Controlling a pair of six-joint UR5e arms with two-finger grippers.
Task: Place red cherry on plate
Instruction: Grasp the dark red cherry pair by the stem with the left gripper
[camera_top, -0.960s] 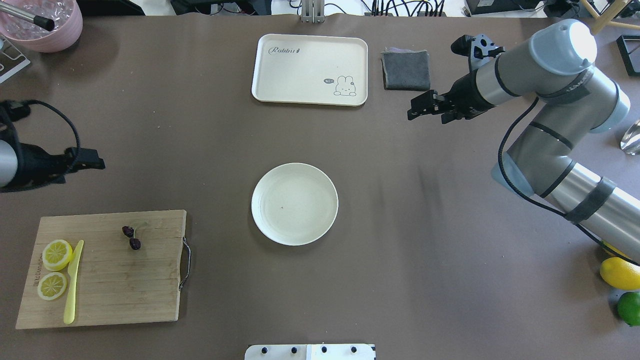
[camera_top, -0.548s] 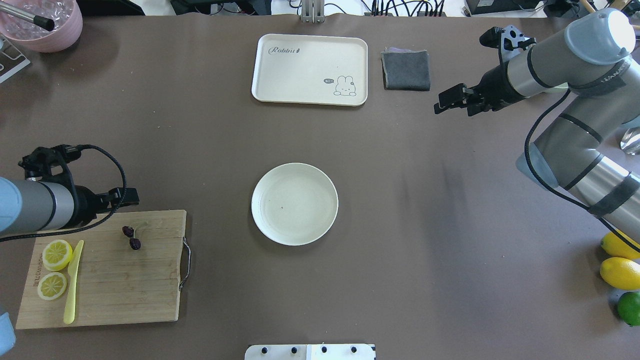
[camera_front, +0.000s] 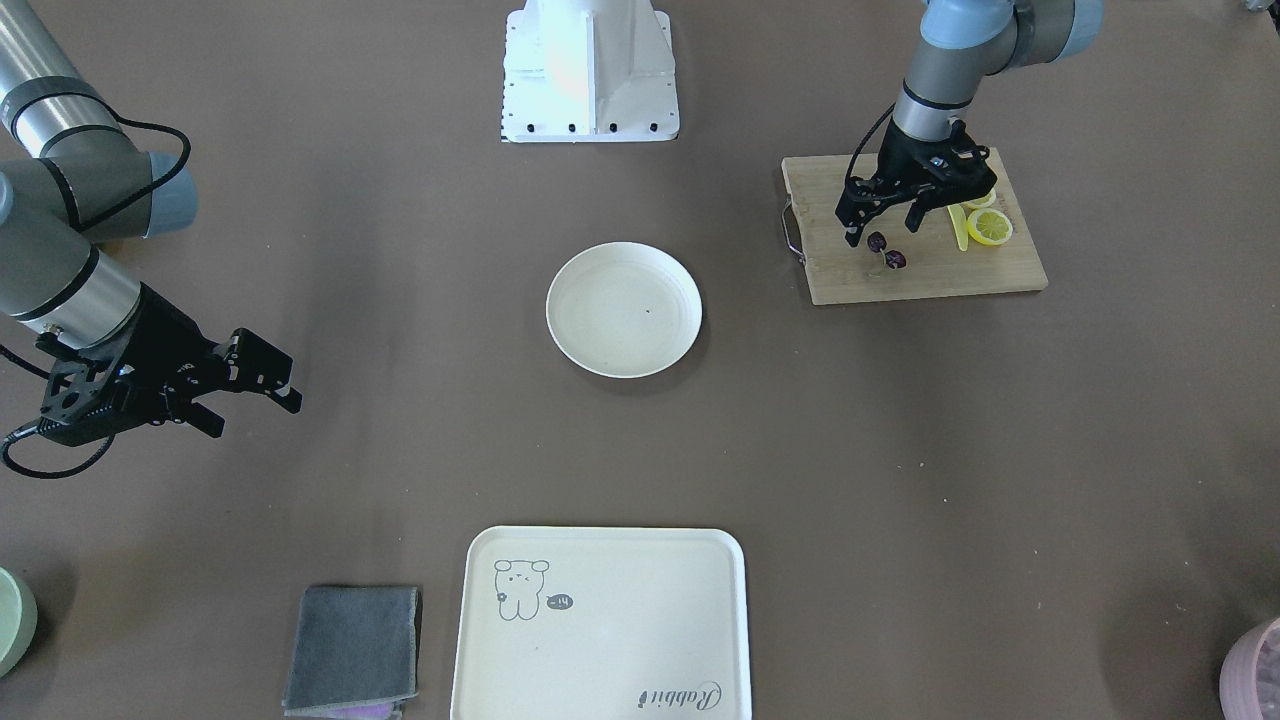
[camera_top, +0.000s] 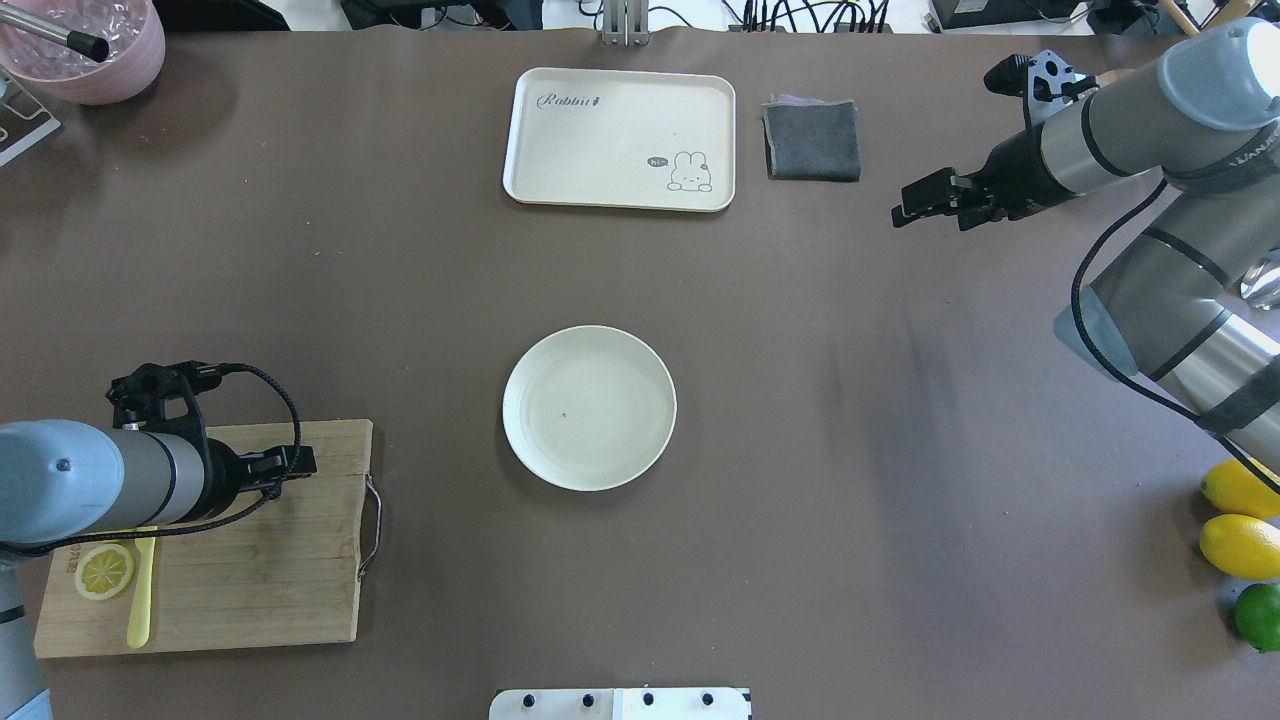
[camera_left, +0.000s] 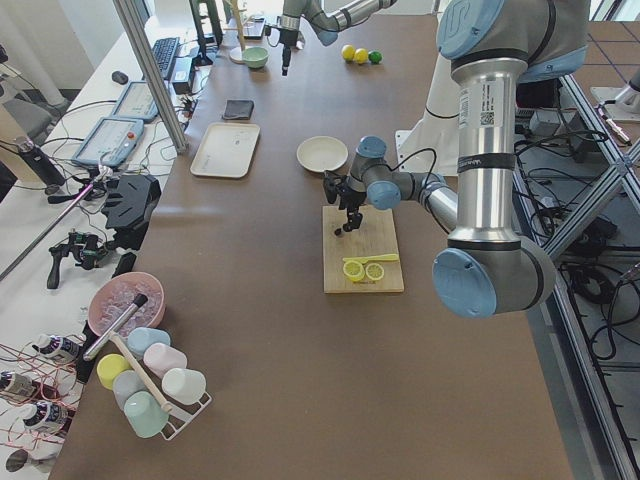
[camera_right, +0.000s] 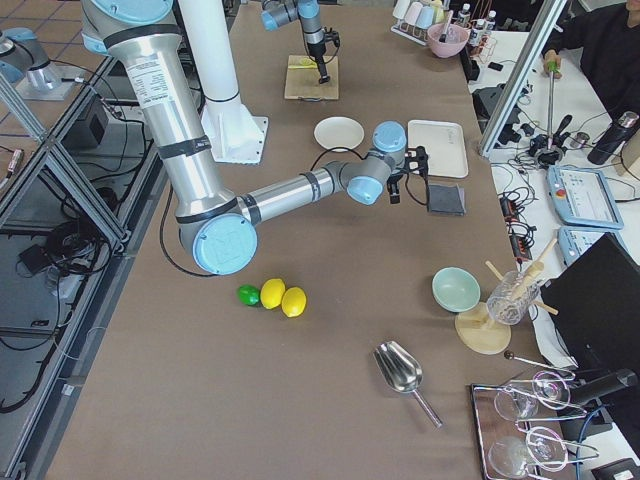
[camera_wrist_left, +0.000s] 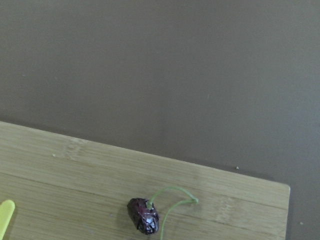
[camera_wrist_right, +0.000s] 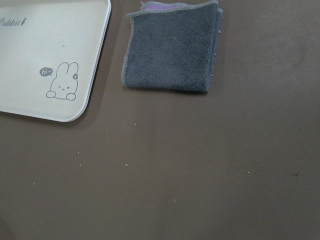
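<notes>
Pickup not yet made: tiny dark purple-red cherry pair (camera_front: 886, 251) lies on bamboo cutting board (camera_front: 930, 278), well apart from bare round cream-white plate (camera_front: 623, 309); left gripper (camera_front: 881, 230) poised over cherries, jaws spread; right gripper (camera_front: 258, 412) far off, jaws apart, holding nothing

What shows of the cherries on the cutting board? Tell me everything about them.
The cherries are two tiny dark purple-red fruits with glossy skin, joined by thin curved green stems. They lie on the wooden cutting board, on its half nearer the plate, apart from the lemon slices. The left pincer hangs open just above them. In the overhead view the left arm hides them.
</notes>
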